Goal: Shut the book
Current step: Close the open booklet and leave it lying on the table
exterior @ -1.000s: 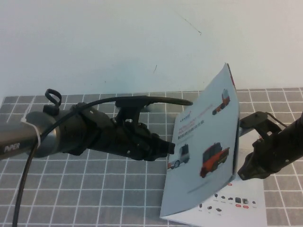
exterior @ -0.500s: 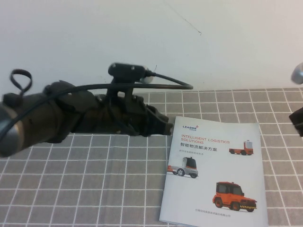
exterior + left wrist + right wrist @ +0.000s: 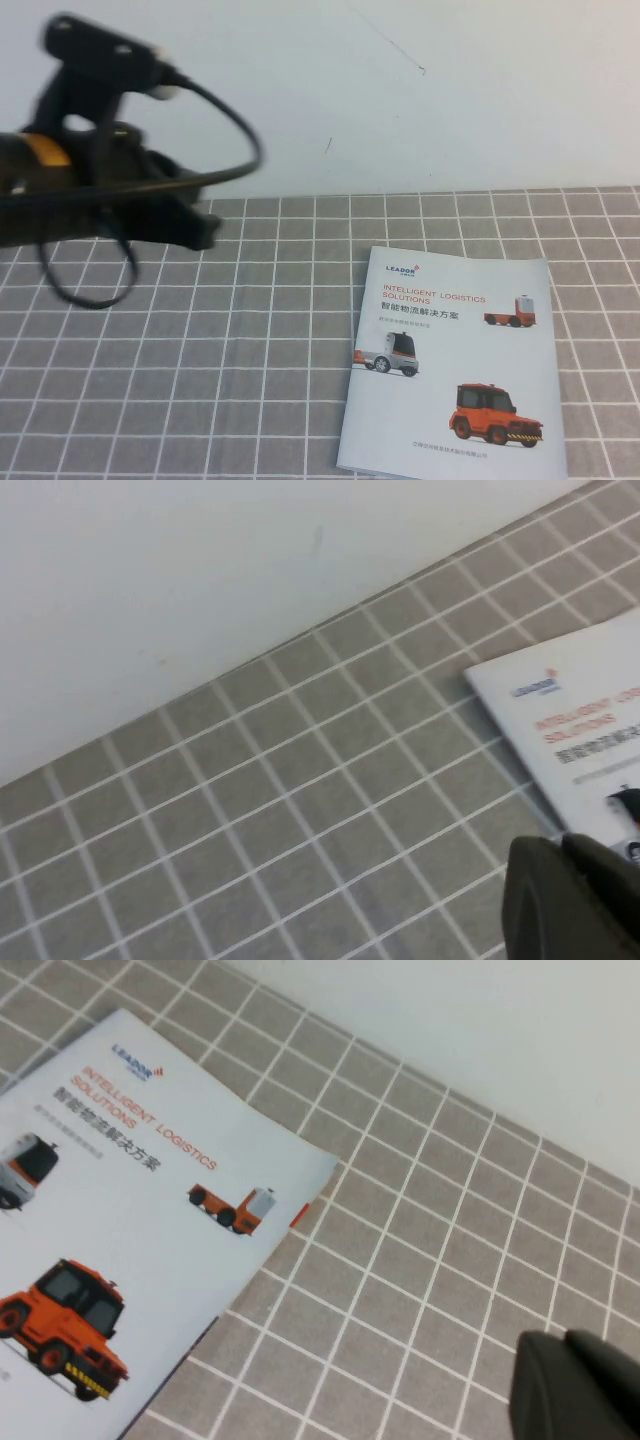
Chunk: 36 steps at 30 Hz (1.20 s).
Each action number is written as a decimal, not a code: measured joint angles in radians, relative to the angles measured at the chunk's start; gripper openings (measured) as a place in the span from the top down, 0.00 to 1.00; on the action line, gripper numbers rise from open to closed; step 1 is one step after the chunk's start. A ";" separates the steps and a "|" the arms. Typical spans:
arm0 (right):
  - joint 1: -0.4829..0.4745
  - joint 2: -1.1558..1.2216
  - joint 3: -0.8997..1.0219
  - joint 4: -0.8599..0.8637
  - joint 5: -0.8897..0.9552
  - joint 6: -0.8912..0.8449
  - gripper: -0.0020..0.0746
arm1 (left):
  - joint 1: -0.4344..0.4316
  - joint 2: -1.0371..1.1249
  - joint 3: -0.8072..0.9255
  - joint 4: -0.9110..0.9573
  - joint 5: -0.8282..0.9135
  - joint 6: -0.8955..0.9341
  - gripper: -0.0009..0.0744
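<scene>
High view: the book (image 3: pixel 455 365) is laid shut, cover up, on the surface (image 3: pixel 250 380) at the right, so the left gripper (image 3: pixel 203 232) is held raised at the left and the right gripper (image 3: pixel 575 1385) out of view, neither grip's state being discernible.

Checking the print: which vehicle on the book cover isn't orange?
The white-grey van at the white glossy book's left edge; both others are orange. Left gripper hangs far left; right gripper is off its right.
</scene>
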 joint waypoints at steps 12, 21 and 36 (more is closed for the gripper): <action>0.000 -0.422 0.299 0.066 0.019 0.015 0.98 | 0.045 -0.397 0.493 0.208 -0.309 -0.207 0.99; 0.000 -0.628 0.446 0.085 0.035 0.018 0.98 | 0.046 -0.695 0.764 0.236 -0.446 -0.177 0.99; 0.000 -0.638 0.468 0.091 0.048 0.018 0.98 | 0.046 -0.760 0.787 0.237 -0.314 -0.175 0.99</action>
